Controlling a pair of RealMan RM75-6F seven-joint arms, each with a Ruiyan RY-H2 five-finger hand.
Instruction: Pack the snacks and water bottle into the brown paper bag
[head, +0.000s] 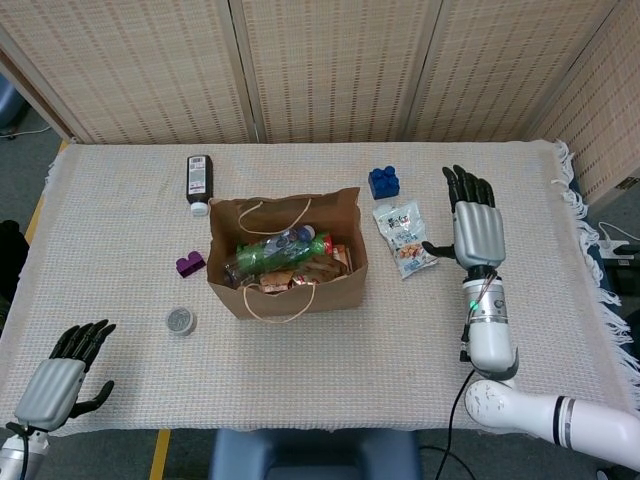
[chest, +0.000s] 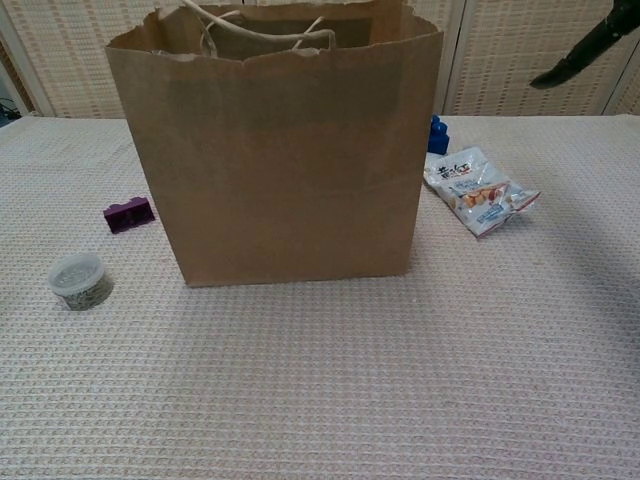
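Observation:
The brown paper bag (head: 300, 290) (chest: 285, 160) stands open in the middle of the table. Inside it lie a green-labelled water bottle (head: 268, 250) and several snack packets (head: 315, 267). One white snack packet (head: 405, 238) (chest: 480, 192) lies flat on the cloth to the bag's right. My right hand (head: 474, 230) hovers just right of that packet, fingers spread and empty; the chest view catches only a dark fingertip (chest: 585, 50) at the top right. My left hand (head: 60, 378) hovers open at the table's near left corner, holding nothing.
A dark bottle (head: 199, 180) lies behind the bag at the left. A purple block (head: 190, 264) (chest: 129, 213) and a small round tub (head: 180, 320) (chest: 80, 280) sit left of the bag. A blue block (head: 383, 182) (chest: 437, 135) sits behind the white packet.

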